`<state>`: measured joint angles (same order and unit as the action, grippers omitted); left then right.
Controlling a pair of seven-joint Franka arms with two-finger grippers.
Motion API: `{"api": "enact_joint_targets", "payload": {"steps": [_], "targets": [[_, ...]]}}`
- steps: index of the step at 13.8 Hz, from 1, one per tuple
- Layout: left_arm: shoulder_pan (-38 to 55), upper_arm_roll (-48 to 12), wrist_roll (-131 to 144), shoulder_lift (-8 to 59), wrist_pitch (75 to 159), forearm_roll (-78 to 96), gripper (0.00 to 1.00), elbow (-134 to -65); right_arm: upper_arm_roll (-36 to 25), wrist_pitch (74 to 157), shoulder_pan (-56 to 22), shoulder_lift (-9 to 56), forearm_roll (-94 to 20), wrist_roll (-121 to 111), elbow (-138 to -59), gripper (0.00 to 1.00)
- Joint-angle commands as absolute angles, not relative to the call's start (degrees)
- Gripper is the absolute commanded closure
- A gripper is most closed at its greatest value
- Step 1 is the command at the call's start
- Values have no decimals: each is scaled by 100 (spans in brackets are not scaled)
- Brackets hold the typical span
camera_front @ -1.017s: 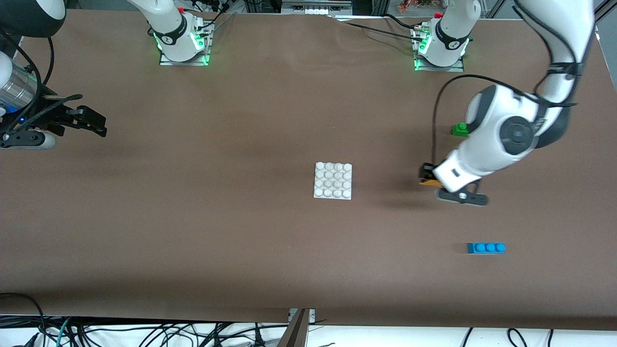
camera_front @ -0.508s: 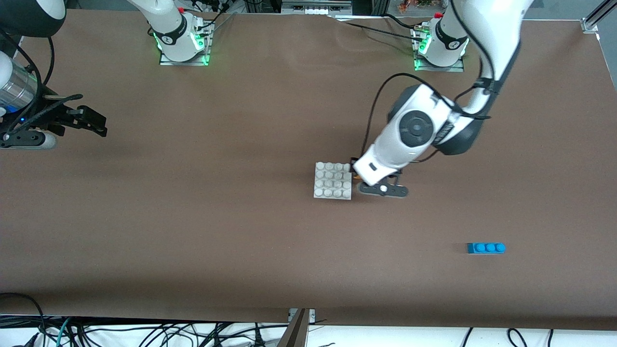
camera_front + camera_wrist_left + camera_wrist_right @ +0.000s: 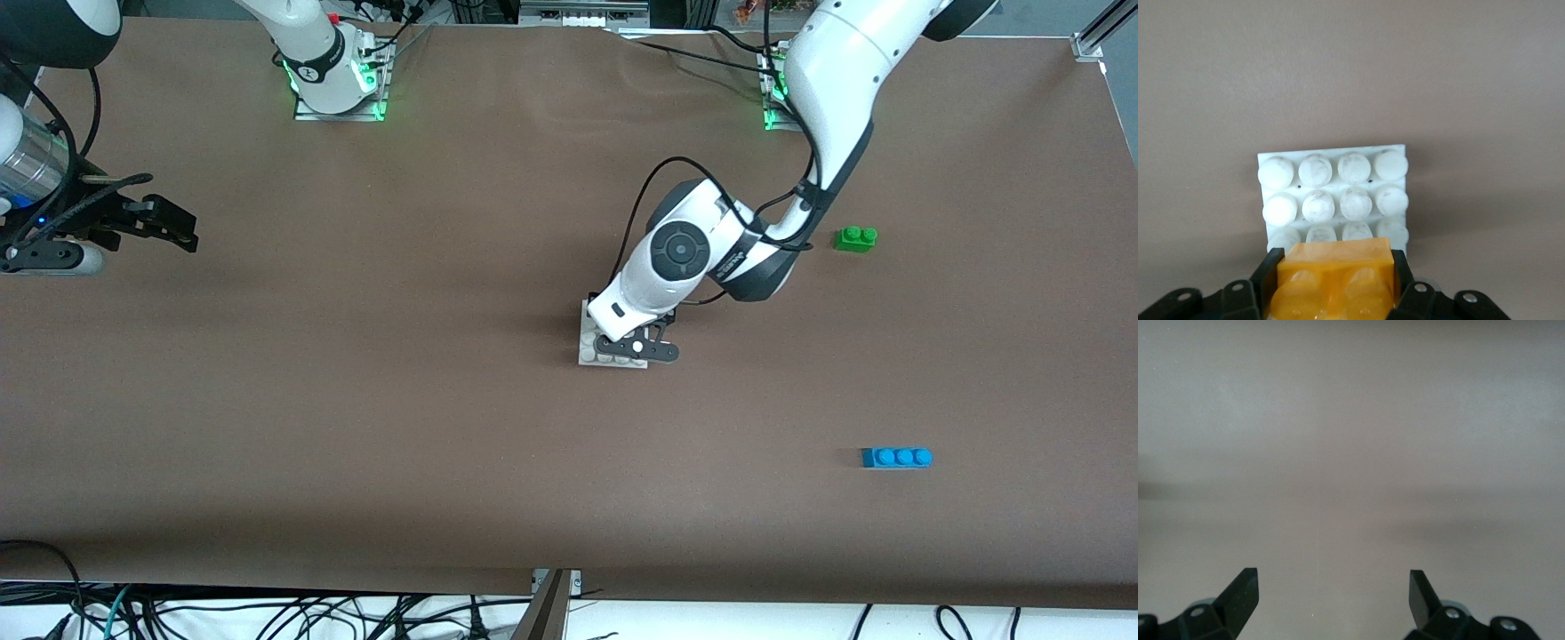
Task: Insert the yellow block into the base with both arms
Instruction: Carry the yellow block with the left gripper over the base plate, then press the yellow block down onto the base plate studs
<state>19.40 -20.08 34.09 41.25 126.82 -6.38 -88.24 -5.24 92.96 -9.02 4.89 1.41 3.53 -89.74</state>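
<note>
The yellow block [image 3: 1335, 283] sits between the fingers of my left gripper [image 3: 1336, 267], which is shut on it, studs facing the camera. The block hangs well above one edge row of the white studded base [image 3: 1335, 190], not touching the studs. In the front view the left gripper [image 3: 636, 342] is over the base [image 3: 586, 342] at mid-table and its wrist hides the block. My right gripper [image 3: 173, 229] waits open and empty above bare table at the right arm's end, and the right wrist view shows that gripper [image 3: 1333, 587] over plain brown surface.
A green two-stud brick [image 3: 855, 238] lies toward the left arm's end of the table. A blue three-stud brick [image 3: 896, 457] lies nearer the front camera at that same end. Cables hang along the table's front edge.
The left arm has swung from its own end of the table to the middle, carrying the yellow block over the base. The green brick has come back into sight. The right arm is unmoved.
</note>
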Motion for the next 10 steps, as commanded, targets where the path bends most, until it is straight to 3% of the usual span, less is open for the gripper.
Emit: {"api": "enact_joint_targets", "payload": {"steps": [1,10], "targets": [[2451,-1653,3840,4324,12647,-861,79,-8596,-492,9185,-870,519,62,395,-8842,0],[2496,-1635,3867,4509,12778,-1336,81,-8587,-492,9185,-870,519,53,396,-8842,0]]}}
